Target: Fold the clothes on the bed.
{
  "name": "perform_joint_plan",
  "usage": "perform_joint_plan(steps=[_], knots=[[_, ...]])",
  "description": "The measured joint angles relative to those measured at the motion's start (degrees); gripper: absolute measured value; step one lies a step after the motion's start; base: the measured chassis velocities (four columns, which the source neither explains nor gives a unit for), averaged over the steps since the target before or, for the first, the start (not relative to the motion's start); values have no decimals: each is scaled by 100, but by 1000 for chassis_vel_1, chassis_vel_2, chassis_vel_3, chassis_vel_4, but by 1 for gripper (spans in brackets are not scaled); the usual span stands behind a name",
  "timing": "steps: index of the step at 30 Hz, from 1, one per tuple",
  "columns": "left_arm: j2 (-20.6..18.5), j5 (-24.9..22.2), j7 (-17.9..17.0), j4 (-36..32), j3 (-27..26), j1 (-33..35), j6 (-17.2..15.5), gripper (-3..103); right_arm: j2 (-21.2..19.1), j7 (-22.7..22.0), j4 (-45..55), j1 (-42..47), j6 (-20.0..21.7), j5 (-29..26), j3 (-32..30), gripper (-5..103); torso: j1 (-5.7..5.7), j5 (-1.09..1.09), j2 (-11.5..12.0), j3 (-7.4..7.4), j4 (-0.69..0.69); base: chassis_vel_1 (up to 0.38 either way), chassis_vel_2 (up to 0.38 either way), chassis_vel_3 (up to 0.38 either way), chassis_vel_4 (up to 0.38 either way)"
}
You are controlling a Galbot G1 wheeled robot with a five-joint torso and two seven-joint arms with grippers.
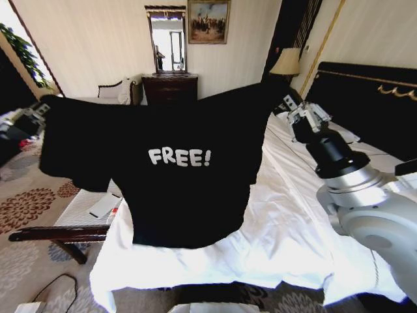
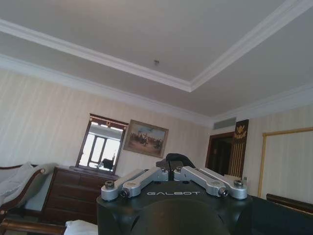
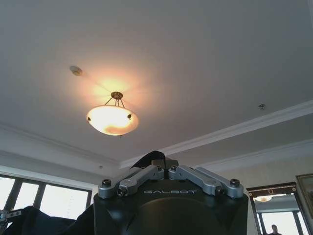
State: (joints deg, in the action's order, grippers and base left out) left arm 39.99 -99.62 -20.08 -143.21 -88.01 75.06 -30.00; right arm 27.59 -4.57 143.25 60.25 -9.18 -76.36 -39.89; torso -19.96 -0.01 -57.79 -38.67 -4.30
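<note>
Right tool (image 3: 165, 162) sat bottom center of the frame, pointing up at the ceiling, fingers pinched together on a bit of black T-shirt (image 3: 149, 159). Lit ceiling lamp (image 3: 112, 119) glowed left of center, windows (image 3: 44, 200) lower left.

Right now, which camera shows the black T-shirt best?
The head view: the T-shirt hangs spread above the bed, "FREE!" print readable, between the left gripper and right gripper. Each wrist view shows just a dark pinch of fabric at the fingertips and a bit more in a lower corner.
</note>
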Motion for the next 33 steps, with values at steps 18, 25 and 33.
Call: perform_joint_plan(steps=[18,25,33], knots=[[-969,752,121,1224,1951,-1904,-9,0,-153,376,-1602,-2578,22,3,2161,0,-1,0,0,-1,2,0,0,0,0],[-1387,517,130,1583,1872,-2270,89,0,-10,332,-1855,-3532,29,-220,2717,0,-1,0,1,-2,1,0,0,0,0],[-1287,193,86,976,1231,-1719,59,0,-409,354,-1166,-2613,73,-437,1608,0,1,2,0,0,-2,0,0,0,0]])
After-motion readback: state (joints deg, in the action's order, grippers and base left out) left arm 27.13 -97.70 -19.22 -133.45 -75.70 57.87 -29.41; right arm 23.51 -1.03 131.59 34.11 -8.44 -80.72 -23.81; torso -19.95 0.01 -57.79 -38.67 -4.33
